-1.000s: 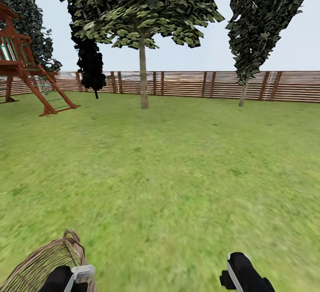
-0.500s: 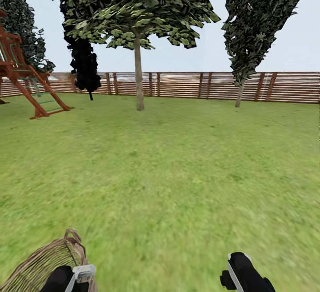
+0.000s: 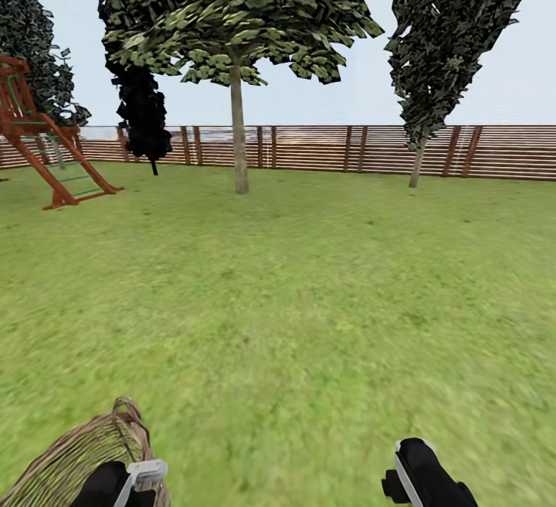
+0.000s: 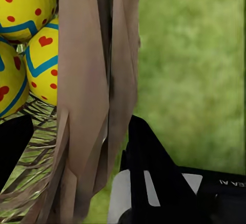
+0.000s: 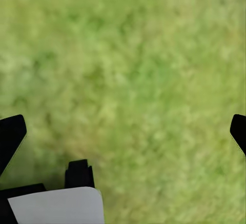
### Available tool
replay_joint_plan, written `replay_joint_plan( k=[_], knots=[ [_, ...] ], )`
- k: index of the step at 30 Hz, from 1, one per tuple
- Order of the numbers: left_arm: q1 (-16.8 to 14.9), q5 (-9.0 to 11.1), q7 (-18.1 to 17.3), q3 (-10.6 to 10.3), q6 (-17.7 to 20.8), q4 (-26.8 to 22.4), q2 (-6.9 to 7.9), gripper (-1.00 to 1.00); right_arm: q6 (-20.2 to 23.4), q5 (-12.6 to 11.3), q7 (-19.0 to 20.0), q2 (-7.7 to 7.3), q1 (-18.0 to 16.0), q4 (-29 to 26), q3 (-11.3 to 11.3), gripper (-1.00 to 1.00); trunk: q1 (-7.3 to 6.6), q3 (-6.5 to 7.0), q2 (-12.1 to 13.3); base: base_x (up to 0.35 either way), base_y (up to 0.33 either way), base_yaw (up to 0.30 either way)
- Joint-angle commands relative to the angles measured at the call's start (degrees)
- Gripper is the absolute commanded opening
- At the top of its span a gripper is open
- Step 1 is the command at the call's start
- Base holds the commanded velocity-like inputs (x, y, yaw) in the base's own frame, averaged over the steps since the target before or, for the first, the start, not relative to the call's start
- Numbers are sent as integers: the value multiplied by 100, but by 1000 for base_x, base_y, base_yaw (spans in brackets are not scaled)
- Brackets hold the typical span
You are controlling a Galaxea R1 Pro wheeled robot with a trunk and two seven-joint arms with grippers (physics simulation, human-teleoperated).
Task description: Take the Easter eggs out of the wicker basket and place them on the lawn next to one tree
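Three Easter eggs (image 4: 31, 44) sit packed together inside the wicker basket (image 3: 77, 461), smooth glossy yellow shells banded with blue zigzags and dotted with small red marks, one shaped like a heart. The basket is a rounded, open weave of thin brown strands with a small looped handle at its far rim, and it hangs at the near left of the scene. In the left wrist view the left gripper (image 4: 77, 147) pinches a flat, pale brown wall strip of the basket between its two black fingers, one finger inside by the eggs and one outside. The right gripper (image 5: 123, 131) hovers over bare grass at the near right, its dark fingertips spread wide with nothing between them.

The lawn (image 3: 309, 298) is a flat, mottled green sheet running to a brown horizontal-slat fence (image 3: 347, 148) at the far side. A tree (image 3: 239, 136) with a straight pale grey-brown trunk and a blocky leaf canopy stands far off, left of centre. A small all-black tree (image 3: 143, 113) stands to its left, a narrow dark-green tree (image 3: 440, 51) to its right, and a reddish wooden playset (image 3: 46, 151) at far left.

Compared with a second ago, the whole scene has slid left: the camera has turned, while basket and both grippers hold the same places.
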Motion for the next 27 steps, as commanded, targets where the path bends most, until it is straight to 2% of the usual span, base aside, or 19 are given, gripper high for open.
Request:
replay_joint_plan(
  k=[1, 7, 11, 27],
  knots=[
    [-4, -120, -26, 8, 22, -4, -3, -100, 28, 42, 16, 3, -2, -6, -11, 100, 3, -6, -3, 338, 0, 0],
    [-4, -118, -21, 7, 22, -17, -10, -100, 20, 52, 16, 42, -2, -6, 12, 100, 3, -6, -3, 338, 0, 0],
    [-4, -126, -5, -1, 22, -3, -113, -100, 19, 52, 16, 42, -2, -6, 7, 100, 3, -6, -3, 338, 0, 0],
    [-4, -126, -10, 7, 22, -11, -158, -100, 19, 52, 17, 38, -2, -6, 6, 100, 3, -6, -3, 338, 0, 0]
  ],
)
